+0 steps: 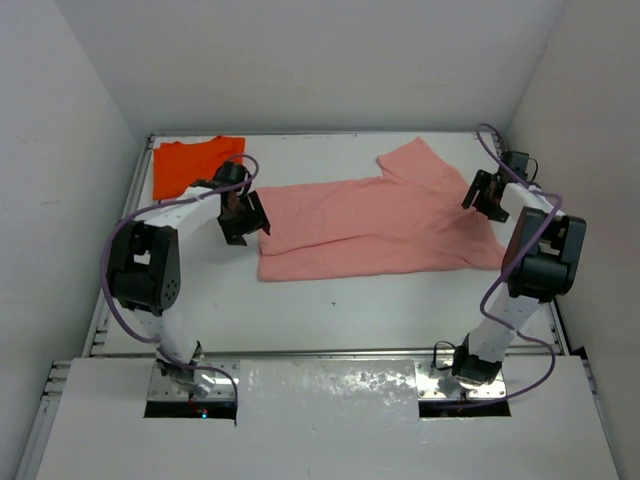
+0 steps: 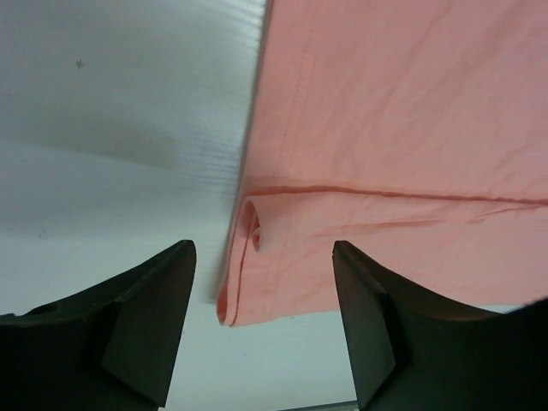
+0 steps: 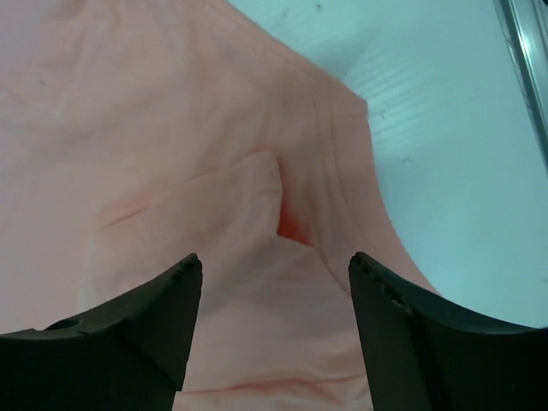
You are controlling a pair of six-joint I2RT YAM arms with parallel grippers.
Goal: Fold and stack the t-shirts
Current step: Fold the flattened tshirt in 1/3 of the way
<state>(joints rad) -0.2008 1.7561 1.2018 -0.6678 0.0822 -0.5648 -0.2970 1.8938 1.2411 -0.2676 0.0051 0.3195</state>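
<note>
The salmon-pink t-shirt (image 1: 370,222) lies folded lengthwise across the middle of the table, one sleeve (image 1: 415,160) pointing to the back. My left gripper (image 1: 243,214) hovers open over its left end; the left wrist view shows the folded hem corner (image 2: 257,282) between the spread fingers, untouched. My right gripper (image 1: 487,195) stands open above the shirt's right end, where the right wrist view shows bunched folds (image 3: 274,231) under the gap. The orange t-shirt (image 1: 190,163) lies folded in the back left corner.
White walls close in the table on three sides, with a metal rail (image 1: 125,215) along the left edge and another (image 3: 524,60) on the right. Bare white tabletop (image 1: 340,310) stretches between the shirt and the arm bases.
</note>
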